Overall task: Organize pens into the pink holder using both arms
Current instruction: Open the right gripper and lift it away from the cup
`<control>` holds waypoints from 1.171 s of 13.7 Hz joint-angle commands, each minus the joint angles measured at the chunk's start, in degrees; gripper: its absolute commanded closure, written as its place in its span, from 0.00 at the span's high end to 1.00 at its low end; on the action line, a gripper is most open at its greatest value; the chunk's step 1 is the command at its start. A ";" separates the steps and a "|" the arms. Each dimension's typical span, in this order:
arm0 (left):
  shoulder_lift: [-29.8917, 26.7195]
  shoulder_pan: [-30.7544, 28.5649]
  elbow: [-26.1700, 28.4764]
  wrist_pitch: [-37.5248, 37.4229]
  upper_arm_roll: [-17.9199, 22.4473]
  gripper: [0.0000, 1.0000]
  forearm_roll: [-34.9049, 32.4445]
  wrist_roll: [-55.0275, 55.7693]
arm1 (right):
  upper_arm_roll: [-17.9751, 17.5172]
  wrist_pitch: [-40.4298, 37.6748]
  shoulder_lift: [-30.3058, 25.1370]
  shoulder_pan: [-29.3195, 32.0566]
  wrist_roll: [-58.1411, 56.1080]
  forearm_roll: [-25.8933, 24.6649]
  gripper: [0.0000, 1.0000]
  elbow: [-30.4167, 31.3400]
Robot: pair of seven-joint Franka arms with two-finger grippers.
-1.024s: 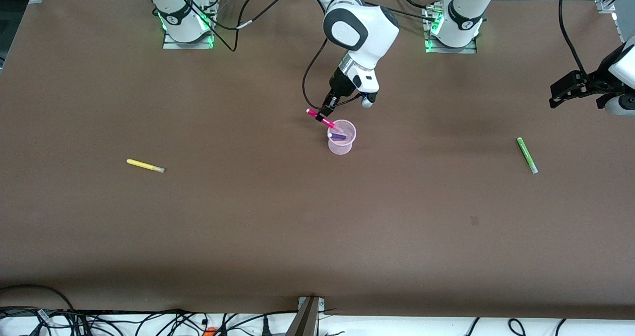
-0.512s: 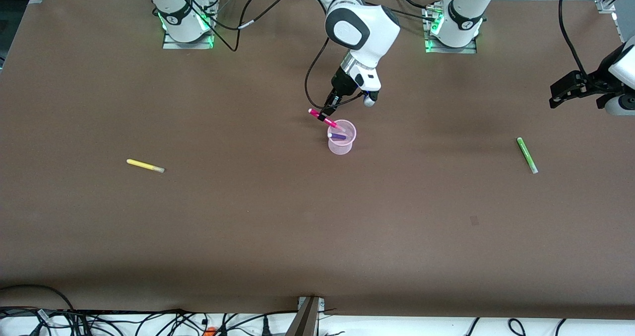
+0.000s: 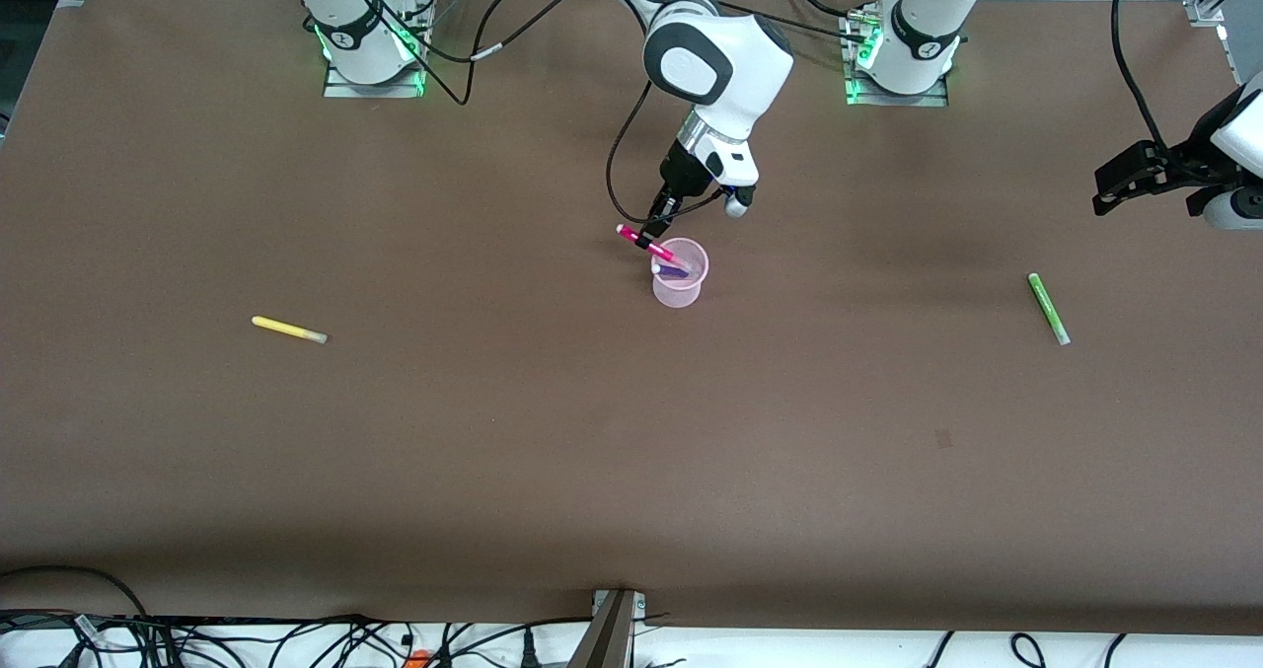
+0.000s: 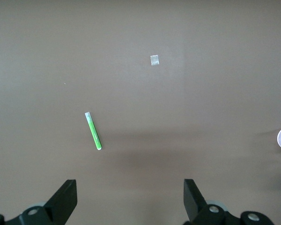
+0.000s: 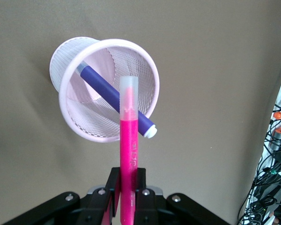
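Observation:
The pink holder (image 3: 679,291) (image 5: 67,65) stands mid-table with the dark purple pen (image 3: 674,271) (image 5: 107,92) leaning inside it. My right gripper (image 3: 651,235) (image 5: 129,180) is shut on the magenta pen (image 3: 637,238) (image 5: 129,140), which tilts down with its clear tip at the holder's mouth, over the purple pen. The yellow pen (image 3: 288,330) lies toward the right arm's end of the table. The green pen (image 3: 1048,308) (image 4: 93,131) lies toward the left arm's end. My left gripper (image 3: 1113,186) (image 4: 129,194) hangs open and empty in the air near the green pen.
A small pale square mark (image 3: 943,438) (image 4: 154,60) sits on the brown table (image 3: 631,451), nearer the front camera than the green pen. Cables (image 3: 296,638) run along the table's front edge. Both arm bases (image 3: 370,41) stand at the top edge.
My right gripper has sunk slightly toward the holder with the magenta pen, bringing its tip from the rim into the mouth. The left arm has not moved.

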State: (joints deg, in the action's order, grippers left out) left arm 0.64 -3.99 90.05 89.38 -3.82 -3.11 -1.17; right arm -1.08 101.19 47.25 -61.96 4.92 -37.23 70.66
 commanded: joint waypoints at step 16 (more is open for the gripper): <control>-0.03 0.21 -0.23 -0.44 0.48 1.00 -0.40 0.03 | 2.57 -22.42 -19.81 19.30 -8.43 21.75 0.99 -9.31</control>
State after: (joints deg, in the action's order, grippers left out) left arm 0.68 -4.04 90.06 89.38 -3.65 -3.13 -1.17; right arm 1.39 81.58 31.87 -47.72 -3.20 -19.61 59.49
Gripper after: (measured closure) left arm 0.000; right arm 0.004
